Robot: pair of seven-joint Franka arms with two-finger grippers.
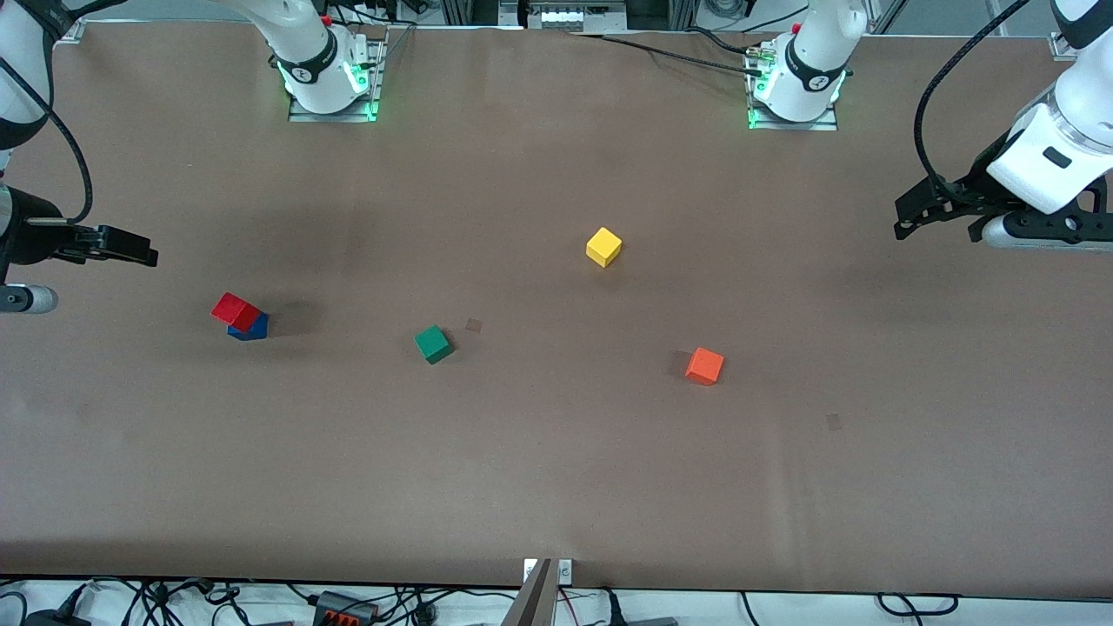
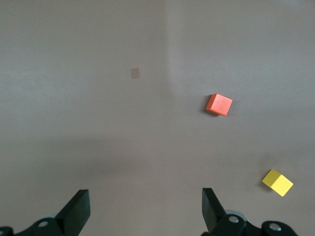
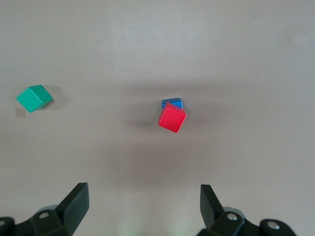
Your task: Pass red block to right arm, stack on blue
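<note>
While the brown tabletop [image 1: 556, 469] filled nearly the whole front view, the left arm waited at one end and the right arm was still moving at the other, both raised off the surface. Largest after the tabletop were the arms themselves. The left tool [image 1: 943, 222] hung at about three o'clock in the front view, over the left arm's end of the tabletop, with its fingers [image 2: 77, 211] spread wide and nothing between them. The right tool [image 1: 130, 252] hung at about nine o'clock, over the right arm's end, its fingers [image 3: 76, 201] likewise spread and holding nothing.

Five small blocks made up the rest, all alike in size. The red block [image 1: 236, 311] sat on top of the blue block [image 1: 250, 327] at roughly nine o'clock from the tabletop's middle, toward the right arm's end; it was turned askew and shifted off centre, so an edge of blue showed beneath it. The green block [image 1: 433, 343] lay near the middle, toward the stack yet well apart from it. The yellow block [image 1: 603, 247] sat at about one o'clock from the middle. The orange block [image 1: 704, 366] lay nearer the front camera, at about four o'clock. Smallest were two faint square marks [image 1: 473, 324] on the surface, one just beside the green block.
</note>
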